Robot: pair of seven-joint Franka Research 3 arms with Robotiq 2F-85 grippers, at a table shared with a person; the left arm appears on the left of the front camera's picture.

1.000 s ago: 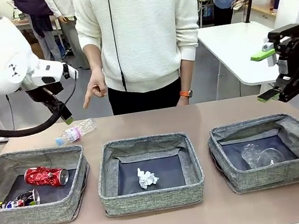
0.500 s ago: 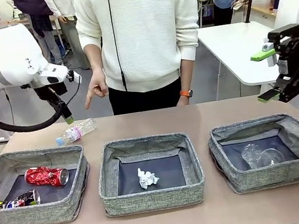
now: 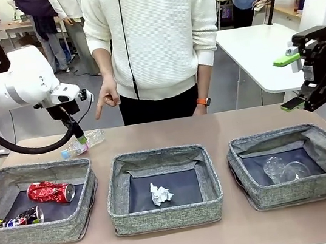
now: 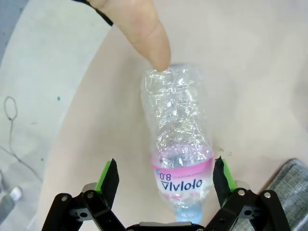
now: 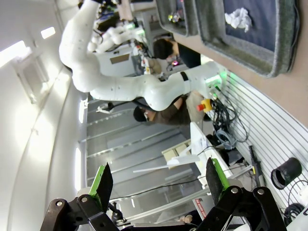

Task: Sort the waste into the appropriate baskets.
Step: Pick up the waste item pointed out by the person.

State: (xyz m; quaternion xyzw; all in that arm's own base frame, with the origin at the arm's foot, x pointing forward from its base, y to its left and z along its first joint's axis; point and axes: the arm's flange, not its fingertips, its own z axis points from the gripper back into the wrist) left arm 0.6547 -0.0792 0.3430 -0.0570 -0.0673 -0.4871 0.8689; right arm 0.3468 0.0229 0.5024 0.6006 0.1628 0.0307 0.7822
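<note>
Across from you, the person in a white ribbed knit sweater (image 3: 152, 31) wears an orange wristband (image 3: 202, 102). The brown tabletop (image 3: 213, 128) stretches wide; behind it to your right stands a white side table (image 3: 251, 53).

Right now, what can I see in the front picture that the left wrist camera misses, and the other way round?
Front only: inside three grey fabric baskets, a crushed red can, a dark printed can, a crumpled white paper ball and a clear plastic cup, plus the right gripper.

Left wrist only: the left gripper's green-padded fingers open either side of the label's print.

Both: the clear bottle with pink label, a corner of one grey basket and the person's pointing hand.
</note>
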